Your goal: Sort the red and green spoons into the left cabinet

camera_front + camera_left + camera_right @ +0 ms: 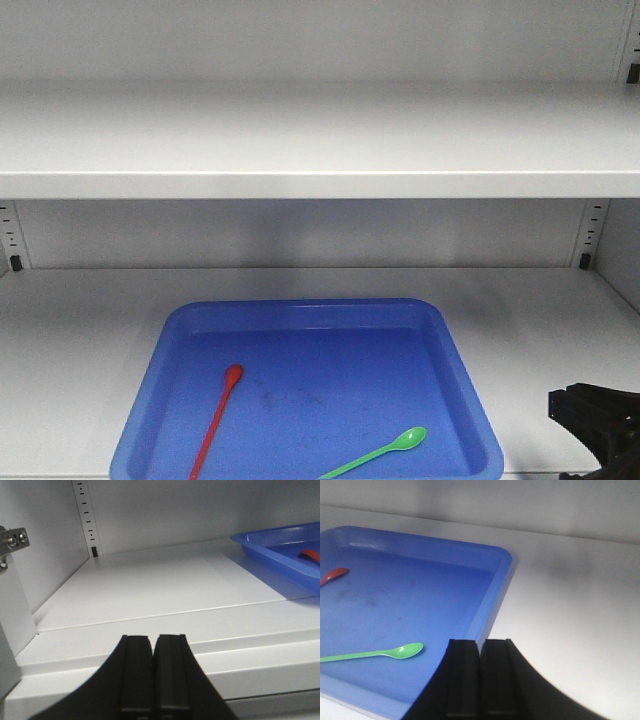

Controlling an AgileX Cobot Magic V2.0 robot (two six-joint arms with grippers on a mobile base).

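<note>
Two spoons lie in a blue tray (455, 350) on a shelf of the light grey cabinet (300, 140). The red spoon (217, 420) lies on the tray's left half, its bowl toward the back. The green spoon (380, 455) lies at the front right, bowl pointing right. In the right wrist view my right gripper (480, 642) is shut and empty, beside the tray's (502, 580) right rim, just right of the green spoon (380, 653); the red spoon's (334, 575) bowl shows at the far left. My left gripper (152, 639) is shut and empty at the shelf's front edge, left of the tray (260, 547).
A second shelf (320, 180) hangs above the tray. Slotted upright strips with black clips (15, 262) stand at the back corners. The cabinet's left wall (35, 555) rises beside the left gripper. Part of the right arm (600, 415) shows at the lower right.
</note>
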